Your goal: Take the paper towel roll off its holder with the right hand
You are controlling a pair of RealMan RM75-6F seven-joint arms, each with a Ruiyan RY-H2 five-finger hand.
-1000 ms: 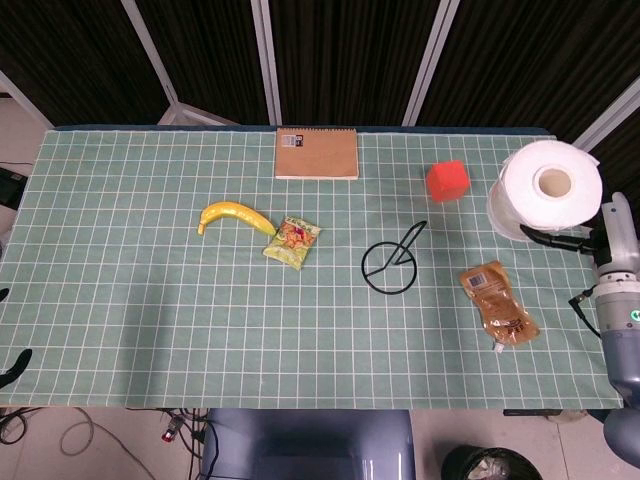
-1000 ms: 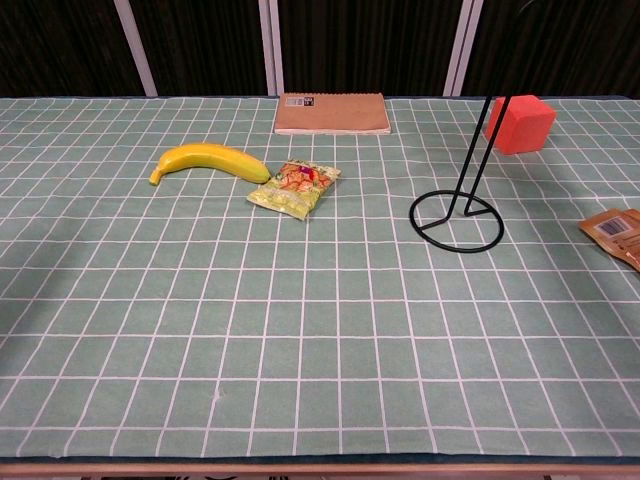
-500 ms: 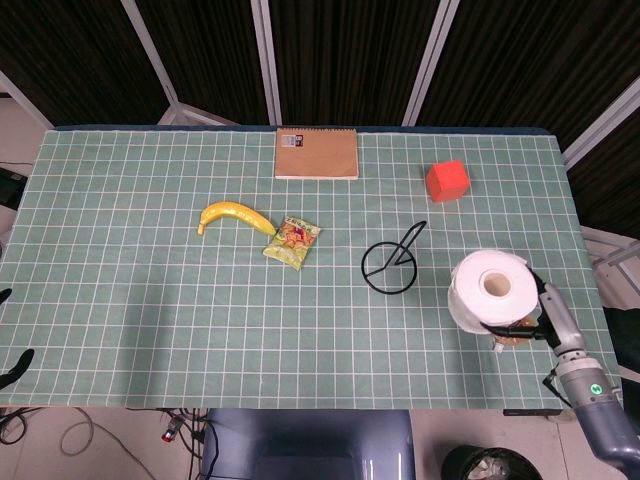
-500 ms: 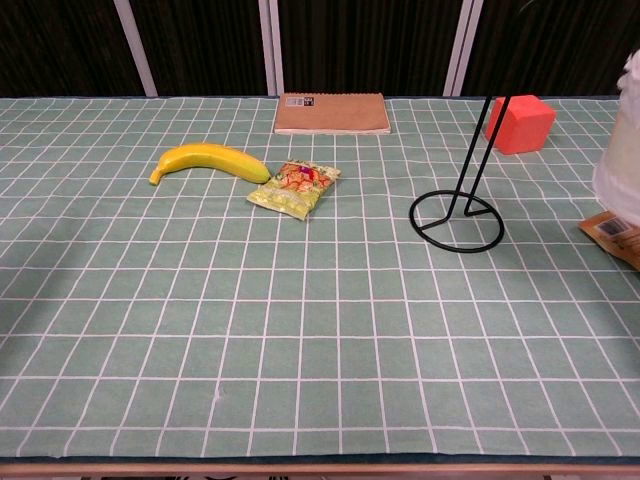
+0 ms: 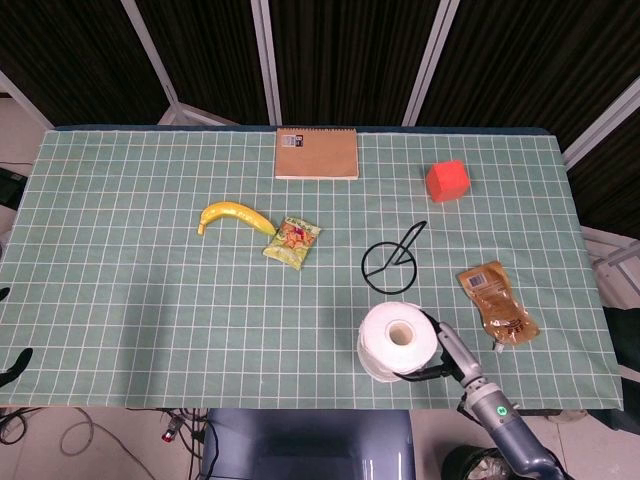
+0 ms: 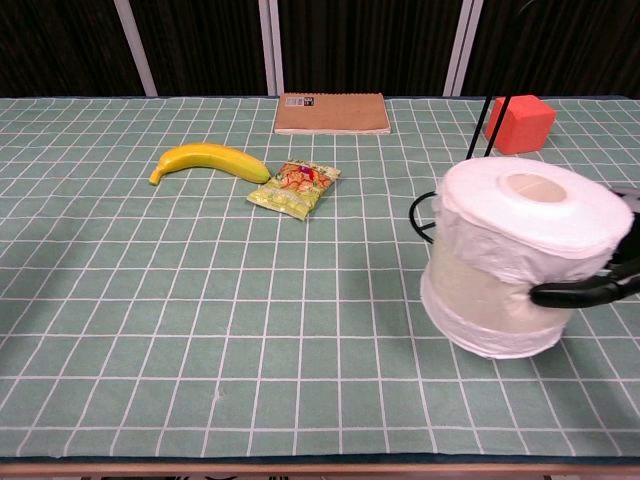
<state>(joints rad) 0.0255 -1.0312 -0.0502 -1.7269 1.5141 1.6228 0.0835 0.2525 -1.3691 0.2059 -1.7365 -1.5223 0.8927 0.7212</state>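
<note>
The white paper towel roll (image 5: 398,340) is off its holder and upright near the table's front edge, right of centre. My right hand (image 5: 443,357) grips it from the right, with black fingers (image 6: 585,293) wrapped around its lower side. In the chest view the roll (image 6: 520,255) looms large and close. I cannot tell whether it touches the cloth. The black wire holder (image 5: 393,263) stands bare behind the roll, and its post (image 6: 476,140) rises past the roll's top. Only dark fingertips of my left hand (image 5: 14,366) show at the lower left edge, spread and holding nothing.
A banana (image 5: 234,215) and a snack packet (image 5: 292,241) lie left of centre. A brown notebook (image 5: 317,154) sits at the far edge and a red cube (image 5: 447,181) at the back right. A brown pouch (image 5: 498,302) lies right of the roll.
The right hand carried the roll from the far right of the table down and leftward to the front edge, in front of the holder. The pouch, mostly hidden in the head view half a second ago, shows fully there again.
</note>
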